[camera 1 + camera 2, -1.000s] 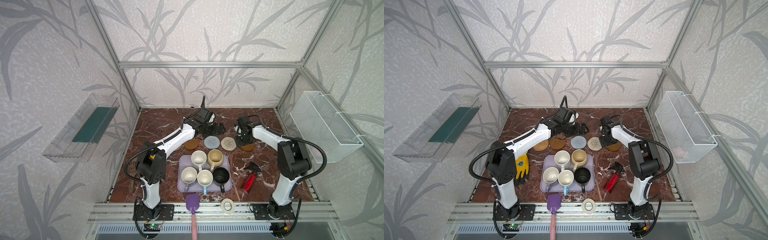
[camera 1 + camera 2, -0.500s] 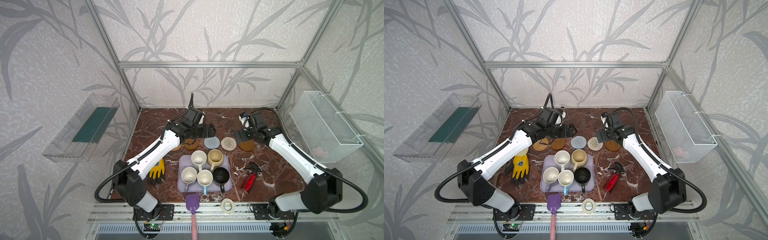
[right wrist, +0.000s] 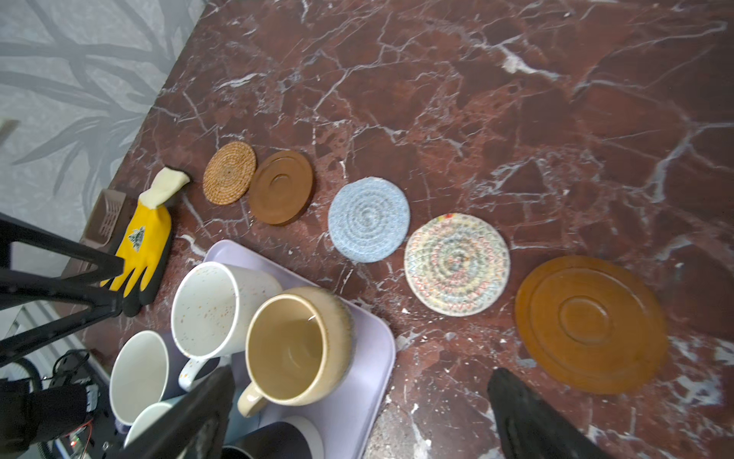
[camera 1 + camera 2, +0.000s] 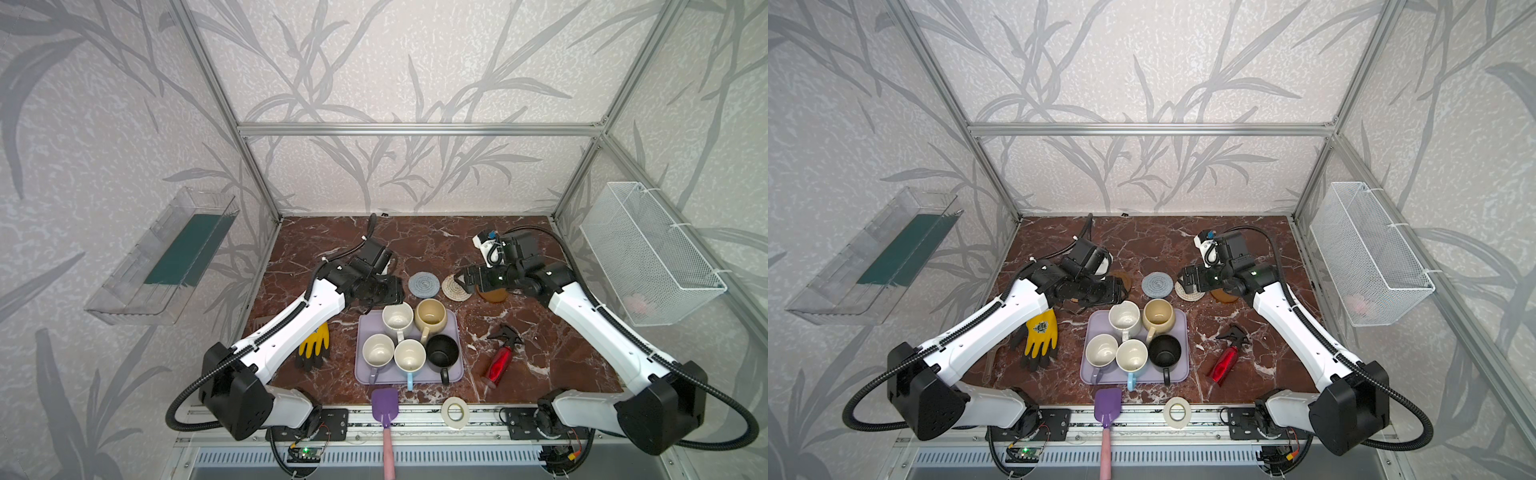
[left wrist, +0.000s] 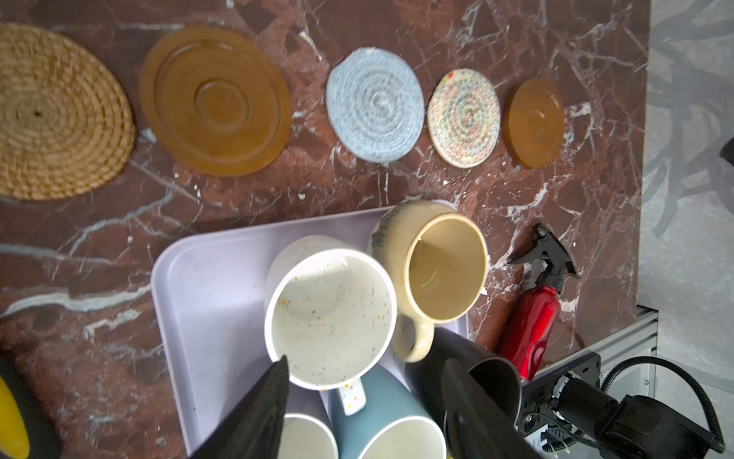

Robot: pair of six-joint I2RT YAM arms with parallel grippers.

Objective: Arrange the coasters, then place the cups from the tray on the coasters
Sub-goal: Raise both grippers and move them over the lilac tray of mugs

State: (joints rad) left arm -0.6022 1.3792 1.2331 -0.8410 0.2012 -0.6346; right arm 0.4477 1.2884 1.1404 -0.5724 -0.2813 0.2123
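1. Your left gripper [image 5: 365, 359] is hovering spread and empty by the white cup [image 5: 329, 314] on the tray [image 5: 206, 278].
2. Your right gripper [image 3: 362, 370] is hanging spread, empty.
3. The coasters [image 5: 373, 105] are lying in a row on the tabletop [image 3: 476, 99].

Robot lab cell, aluminium frame [image 4: 419, 129]

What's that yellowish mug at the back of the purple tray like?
The cream-yellow mug looks like glazed ceramic, with darker mottling outside near its rim and one loop handle. It stands upright and empty in the back right corner of the lilac tray, close beside the white speckled mug, its handle next to the black mug.
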